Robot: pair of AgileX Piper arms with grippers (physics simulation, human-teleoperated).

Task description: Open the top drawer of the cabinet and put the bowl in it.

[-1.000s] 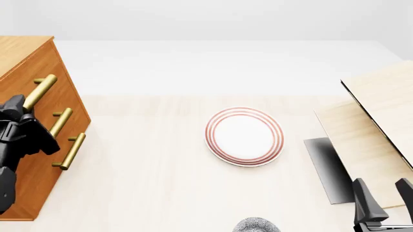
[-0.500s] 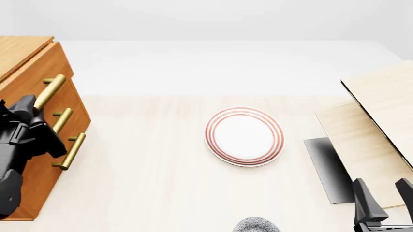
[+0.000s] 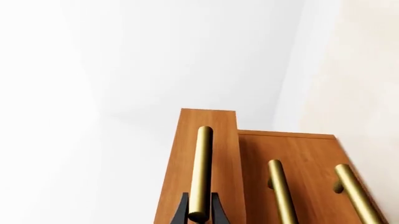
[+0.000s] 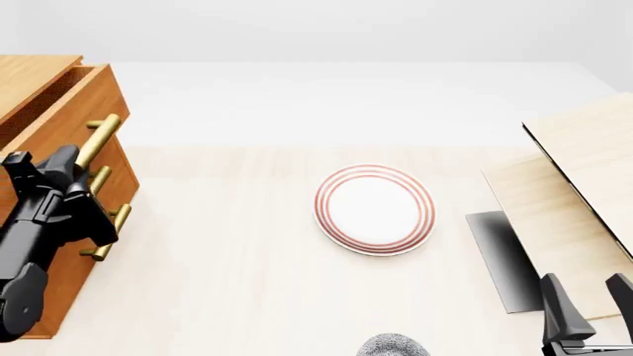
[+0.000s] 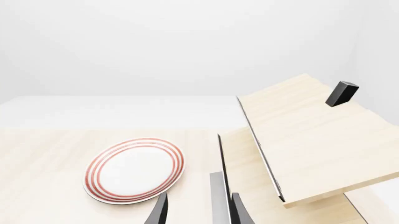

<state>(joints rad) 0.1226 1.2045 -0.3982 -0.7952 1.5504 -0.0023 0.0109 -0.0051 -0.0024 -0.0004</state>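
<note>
Your left gripper [image 3: 199, 215] is clamped narrowly around the near end of the brass handle [image 4: 97, 141] of the top drawer [image 4: 61, 111], which juts out past the two lower drawer fronts of the cabinet [image 4: 59, 282]. Your right gripper [image 4: 588, 308] hangs low at the near right with its fingers parted and nothing between them, over the pale boards [image 4: 564, 215]. The front view alone shows the rim of the bowl [image 4: 393, 345] at the near table edge, below the plate [image 4: 374, 210], while the left wrist view alone shows the dark fingertips [image 3: 181, 210] pressed against either side of the handle bar.
</note>
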